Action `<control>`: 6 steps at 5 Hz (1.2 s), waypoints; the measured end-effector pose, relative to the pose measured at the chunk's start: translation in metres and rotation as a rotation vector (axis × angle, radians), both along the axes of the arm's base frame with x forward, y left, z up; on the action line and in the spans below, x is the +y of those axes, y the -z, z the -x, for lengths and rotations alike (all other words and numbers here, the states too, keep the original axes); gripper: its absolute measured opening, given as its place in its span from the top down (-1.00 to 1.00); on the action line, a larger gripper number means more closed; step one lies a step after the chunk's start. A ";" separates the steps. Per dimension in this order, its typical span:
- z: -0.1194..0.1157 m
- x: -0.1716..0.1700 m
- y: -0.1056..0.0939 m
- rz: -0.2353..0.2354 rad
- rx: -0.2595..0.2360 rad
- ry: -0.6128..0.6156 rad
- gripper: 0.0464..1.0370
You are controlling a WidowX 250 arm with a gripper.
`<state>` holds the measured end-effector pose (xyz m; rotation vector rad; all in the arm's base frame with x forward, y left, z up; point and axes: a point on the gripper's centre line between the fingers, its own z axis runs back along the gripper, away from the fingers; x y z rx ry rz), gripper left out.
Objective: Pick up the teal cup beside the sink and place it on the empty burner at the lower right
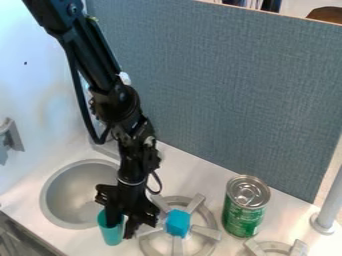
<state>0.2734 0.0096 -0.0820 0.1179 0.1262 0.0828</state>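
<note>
Black arm (120, 102) slants steeply down

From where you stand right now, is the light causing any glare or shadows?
In the camera view, the wall at left is bright, nearly washed out; the can's metal lid has shiny glints; the sink is softly shaded inside; the black gripper is so dark its parts blend together by the teal cup.
</note>
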 end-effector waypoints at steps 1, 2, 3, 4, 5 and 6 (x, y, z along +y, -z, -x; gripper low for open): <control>0.004 0.001 -0.001 -0.002 0.028 0.004 0.75; 0.011 -0.003 -0.015 -0.050 0.088 0.046 0.87; 0.024 -0.043 -0.057 0.021 0.038 0.198 0.88; 0.039 -0.085 -0.059 0.060 0.034 0.300 0.88; 0.048 -0.124 -0.070 0.094 0.012 0.385 0.88; 0.048 -0.165 -0.080 0.128 -0.030 0.495 0.88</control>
